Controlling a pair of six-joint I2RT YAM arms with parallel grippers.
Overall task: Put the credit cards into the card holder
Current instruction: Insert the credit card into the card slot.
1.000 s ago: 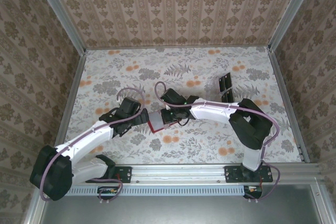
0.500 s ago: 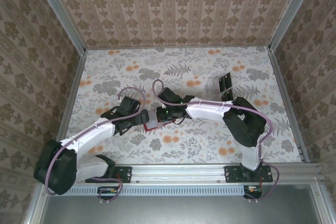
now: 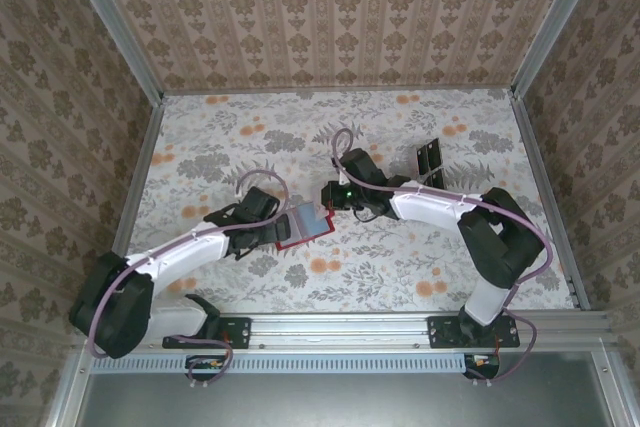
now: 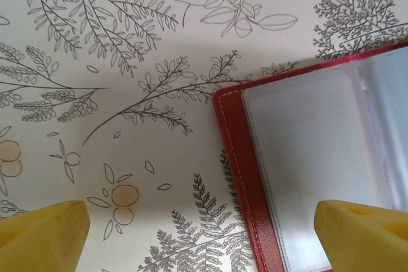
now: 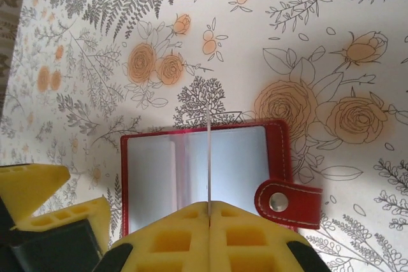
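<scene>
Starting at the left, finds the left gripper (image 3: 272,232) low over the floral counter (image 3: 400,127), at the 9 o'clock edge of the card holder (image 3: 305,225), with jaws spread wide and gripping nothing. From the left wrist view, sees the yellow fingertips (image 4: 44,230) in the bottom corners, well apart, and one corner of the holder at 3 o'clock.

Lies open and flat, just off the counter's middle toward 8 o'clock. Looks like a small red folding case with pale stitching along the rim and clear plastic sleeves inside. Carries a red tab (image 5: 287,202) with a metal snap, sticking out at 4 o'clock in the right wrist view.

Further right, meets the right gripper (image 3: 330,197) at the holder's 1 o'clock corner, with jaws pressed together on a credit card (image 5: 208,157). Shows that card edge-on as a thin pale line, upright over the holder's right-hand sleeve. Cannot tell whether its far edge touches the sleeves.

Toward 2 o'clock, well apart from the holder, spots a clear rack with black panels (image 3: 430,160).
</scene>
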